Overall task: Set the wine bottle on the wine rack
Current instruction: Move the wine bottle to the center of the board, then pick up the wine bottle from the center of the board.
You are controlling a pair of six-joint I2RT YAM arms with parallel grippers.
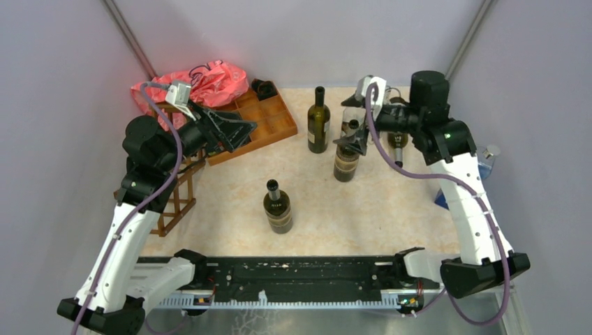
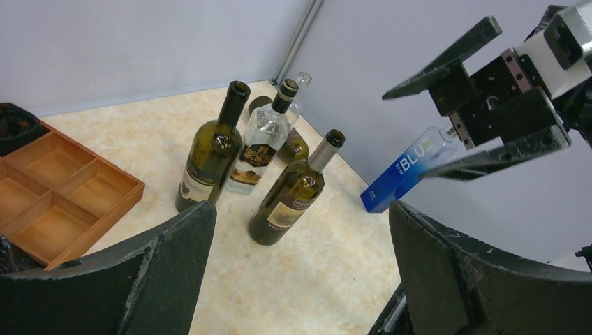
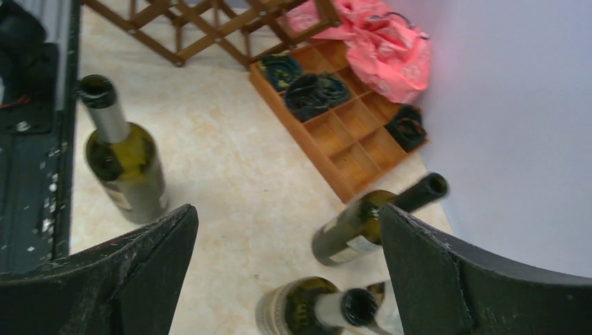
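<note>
Three wine bottles stand upright on the table: a dark green one (image 1: pixel 319 124) at the back, one with a pale neck (image 1: pixel 347 159) to its right, and one (image 1: pixel 278 208) nearer the front. My right gripper (image 1: pixel 348 139) hangs open over the pale-necked bottle (image 3: pixel 328 307), whose mouth shows between the jaws without touching them. The dark brown wine rack (image 1: pixel 180 199) stands at the left edge, partly hidden by my left arm, and shows in the right wrist view (image 3: pixel 209 21). My left gripper (image 1: pixel 244 132) is open and empty above the tray.
An orange-brown compartmented tray (image 1: pixel 269 122) holding dark items sits at the back left, with a pink bag (image 1: pixel 206 82) behind it. A clear bottle (image 2: pixel 262 150) with a blue label stands near the right wall. A black rail (image 1: pixel 293 276) runs along the near edge.
</note>
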